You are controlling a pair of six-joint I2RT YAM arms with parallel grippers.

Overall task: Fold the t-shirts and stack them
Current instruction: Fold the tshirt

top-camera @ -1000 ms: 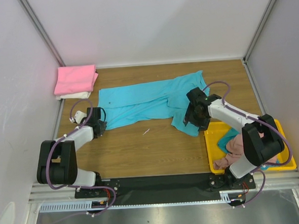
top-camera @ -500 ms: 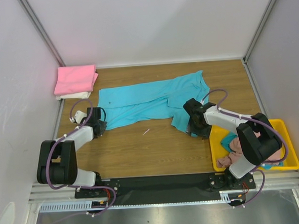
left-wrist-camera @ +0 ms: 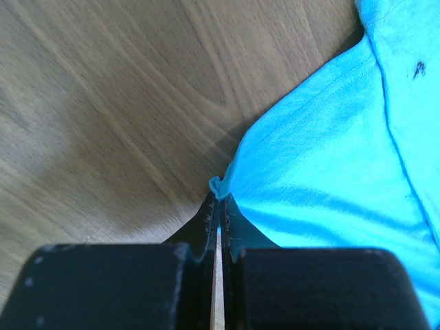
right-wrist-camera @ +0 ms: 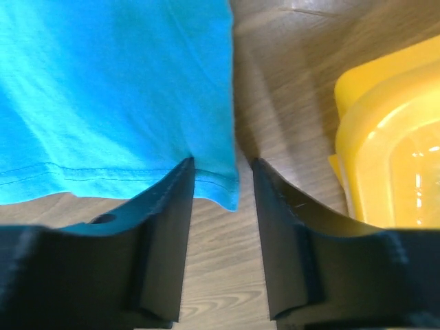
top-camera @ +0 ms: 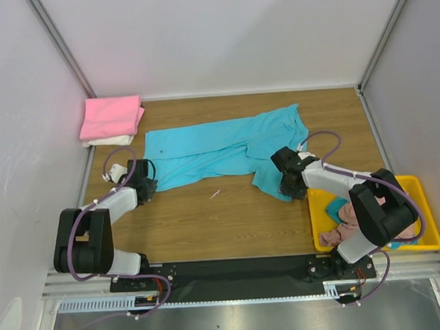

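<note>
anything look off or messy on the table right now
The turquoise shirt has a small dark spot near its left end. A tiny pale scrap lies loose on the table just in front of the shirt. Crumpled clothes sit heaped in the yellow tray.

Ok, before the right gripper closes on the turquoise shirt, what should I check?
1. Corner of the turquoise t-shirt pinched in the left gripper: ok.
2. Shirt's hem corner between the jaws of the right gripper: ok.
3. Cloth gripped by the right gripper: not ok, its jaws stand apart.
4. Yellow tray beside the right gripper, not between its jaws: ok.
5. How many cloth layers sit between those jaws: cannot tell.
</note>
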